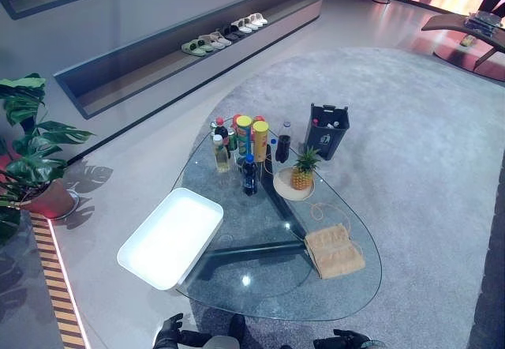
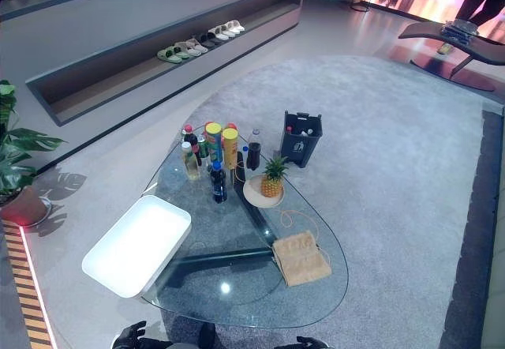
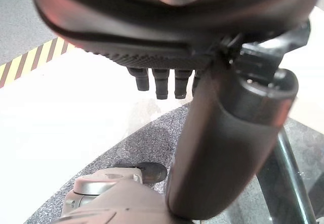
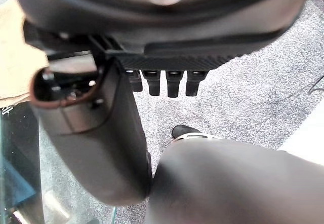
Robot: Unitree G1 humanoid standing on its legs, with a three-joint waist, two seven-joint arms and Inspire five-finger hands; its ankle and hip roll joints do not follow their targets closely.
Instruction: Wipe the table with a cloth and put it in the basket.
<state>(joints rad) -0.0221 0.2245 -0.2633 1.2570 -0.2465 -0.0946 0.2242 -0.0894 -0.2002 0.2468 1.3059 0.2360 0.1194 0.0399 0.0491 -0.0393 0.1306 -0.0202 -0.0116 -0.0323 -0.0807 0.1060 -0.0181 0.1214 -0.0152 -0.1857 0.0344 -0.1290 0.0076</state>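
A tan folded cloth point(image 1: 334, 251) lies flat on the near right part of the glass table point(image 1: 260, 295); its edge also shows in the right wrist view as cloth point(image 4: 14, 57). A white rectangular basket point(image 1: 170, 237) sits at the table's near left edge, with nothing in it. My left hand point(image 1: 168, 332) hangs low in front of the table, open and holding nothing, its fingers point(image 3: 161, 84) relaxed. My right hand point(image 1: 343, 339) is also low and near, short of the cloth, open with a free thumb point(image 4: 96, 148).
Several bottles and cans point(image 1: 241, 144) stand at the table's far end beside a pineapple point(image 1: 302, 171) on a plate. A dark bin point(image 1: 327, 130) sits on the carpet beyond the table. A potted plant point(image 1: 31, 151) is at the left, and a shoe shelf point(image 1: 225, 37) runs along the wall.
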